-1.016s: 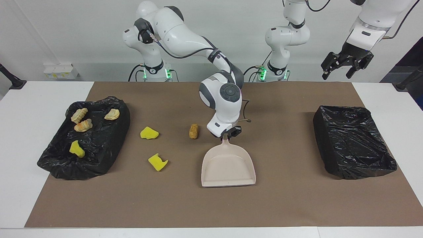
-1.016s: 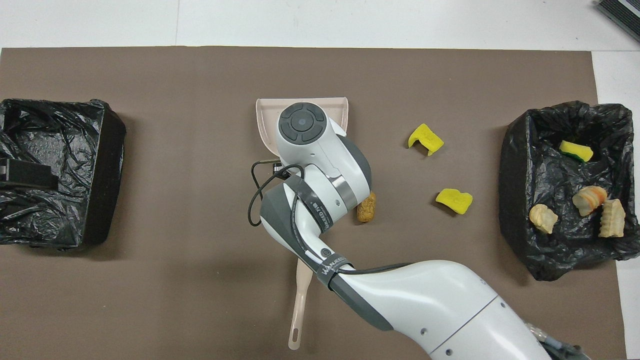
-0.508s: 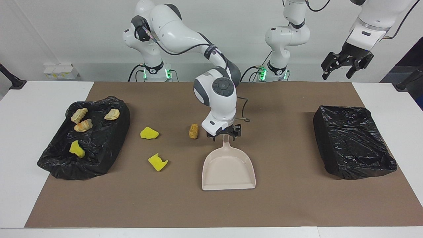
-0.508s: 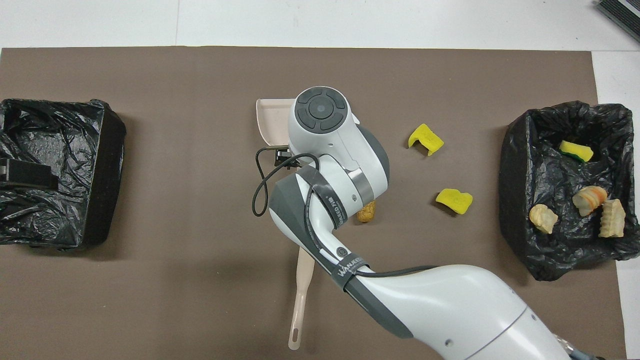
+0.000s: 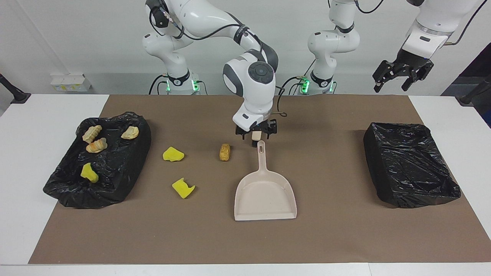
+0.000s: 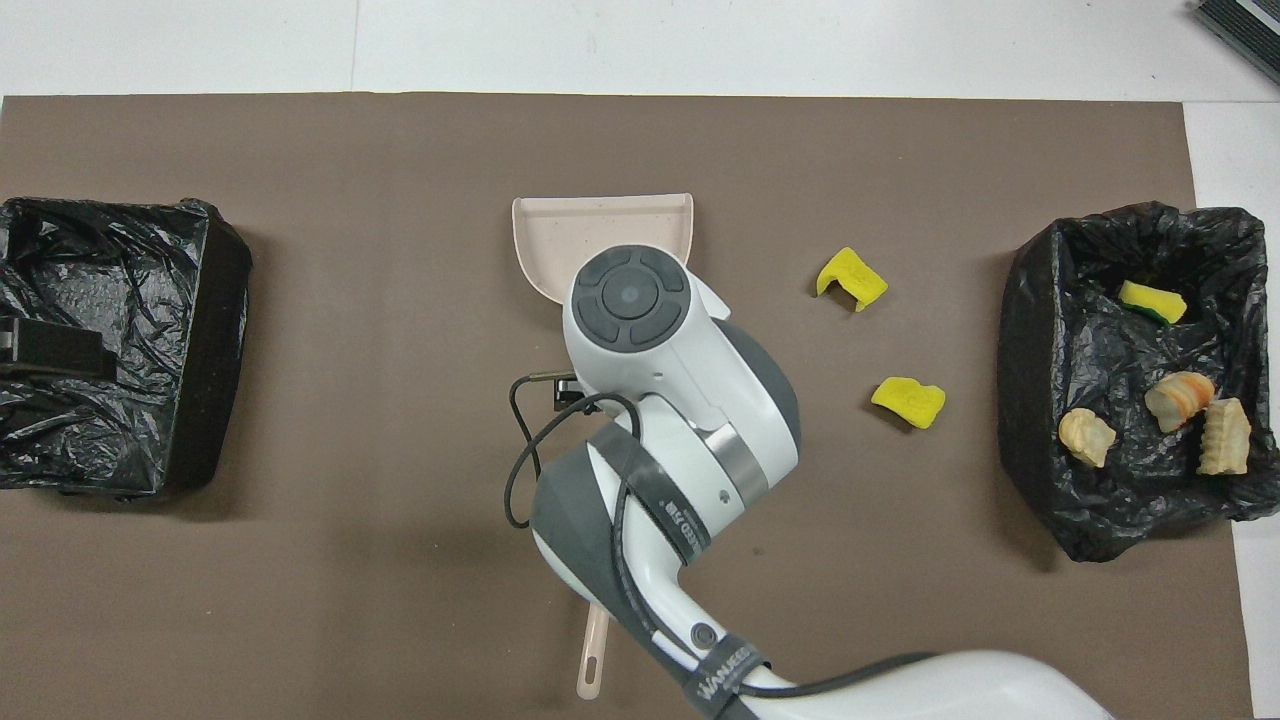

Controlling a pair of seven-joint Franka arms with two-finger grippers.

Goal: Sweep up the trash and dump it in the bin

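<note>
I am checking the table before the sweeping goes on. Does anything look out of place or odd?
Three scraps lie loose on the brown mat, outside the black-lined bin that already holds four: two yellow sponge pieces and a tan bread-like chunk. The beige dustpan lies flat and empty.

Tan chunk (image 5: 224, 152) hidden overhead under right arm (image 6: 680, 420)
</note>
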